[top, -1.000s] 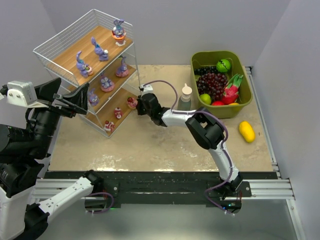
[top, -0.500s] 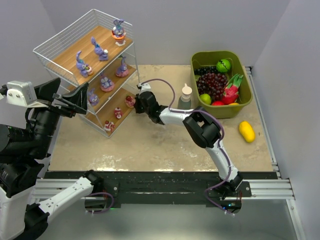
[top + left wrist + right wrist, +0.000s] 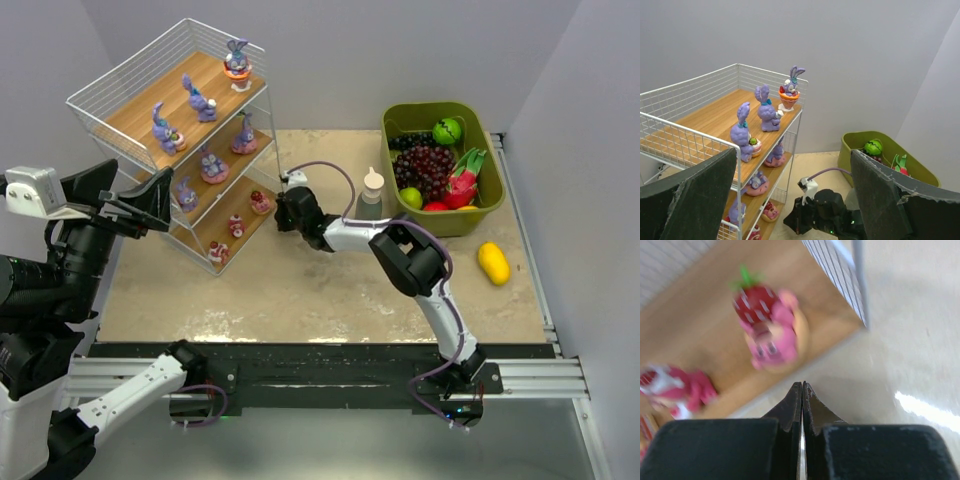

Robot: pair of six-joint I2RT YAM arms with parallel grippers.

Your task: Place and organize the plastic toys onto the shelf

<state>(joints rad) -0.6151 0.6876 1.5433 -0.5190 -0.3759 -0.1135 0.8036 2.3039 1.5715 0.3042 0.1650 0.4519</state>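
My right gripper (image 3: 801, 386) is squeezed shut on nothing, just beside the shelf (image 3: 705, 305), near a blurry pink toy (image 3: 771, 330), maybe a strawberry cake.

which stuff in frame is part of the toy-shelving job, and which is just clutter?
Job:
- shelf
- purple bunnies on its upper two tiers
- red-pink toys on the bottom tier

Lying about:
- green bin holding grapes, apple and dragon fruit
- loose lemon
- bottle beside the bin
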